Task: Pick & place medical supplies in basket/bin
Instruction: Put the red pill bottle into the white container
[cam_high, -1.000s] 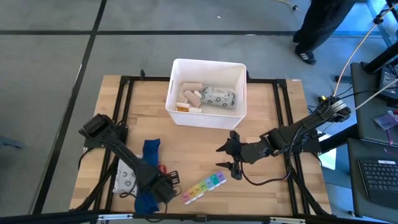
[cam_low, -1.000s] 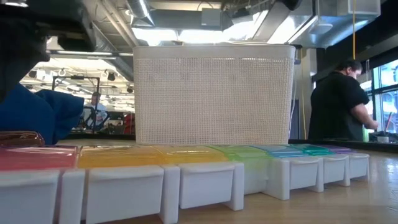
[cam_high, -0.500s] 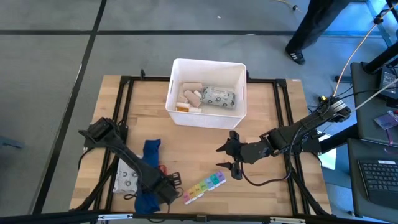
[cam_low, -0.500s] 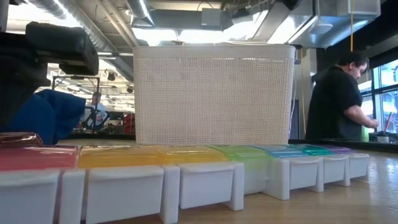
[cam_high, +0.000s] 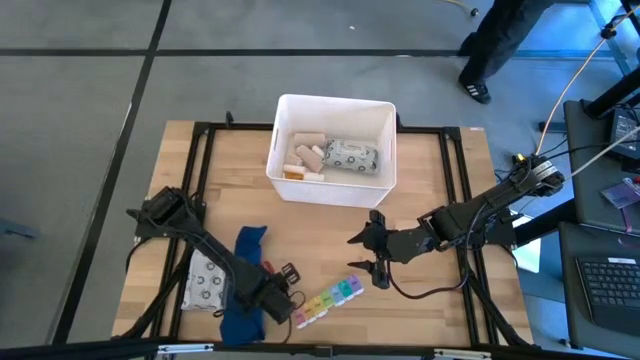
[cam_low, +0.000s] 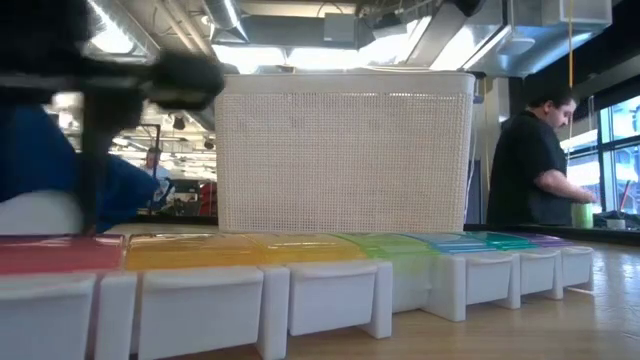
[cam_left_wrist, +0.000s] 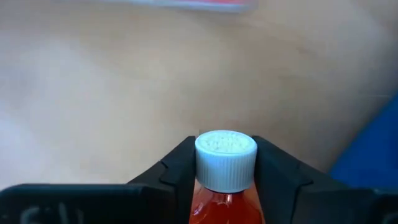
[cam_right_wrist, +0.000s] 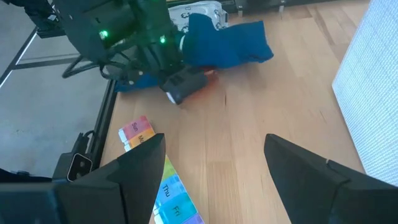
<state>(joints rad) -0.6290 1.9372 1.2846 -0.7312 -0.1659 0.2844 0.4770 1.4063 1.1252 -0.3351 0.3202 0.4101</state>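
Only the left wrist view shows the left claw (cam_left_wrist: 225, 180) pinching the white-capped red tube (cam_left_wrist: 225, 163); from above, it sits beside the organizer (cam_high: 328, 301). The right claw (cam_high: 364, 255) hangs spread over the bench (cam_high: 440, 180), with the bin (cam_high: 333, 190) beyond.

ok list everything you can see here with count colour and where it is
bin: one, white, far middle of the table, holding supplies
gauze rolls: a few, whitish, in the bin's left half
packet in bin: one, white with grey pattern, in the bin's right half
rainbow pill organizer: one, multicoloured, near edge of the table, middle
blue cloth: one, blue, near left part of the table
packet on table: one, white with grey pattern, left of the cloth
red tube: one, red with white cap, between the left gripper's fingers
table: one, light wood, black frame
people: two, one dark top and one light top, in the room behind
left gripper: shut on the red tube, beside the cloth
right gripper: open, right of the organizer
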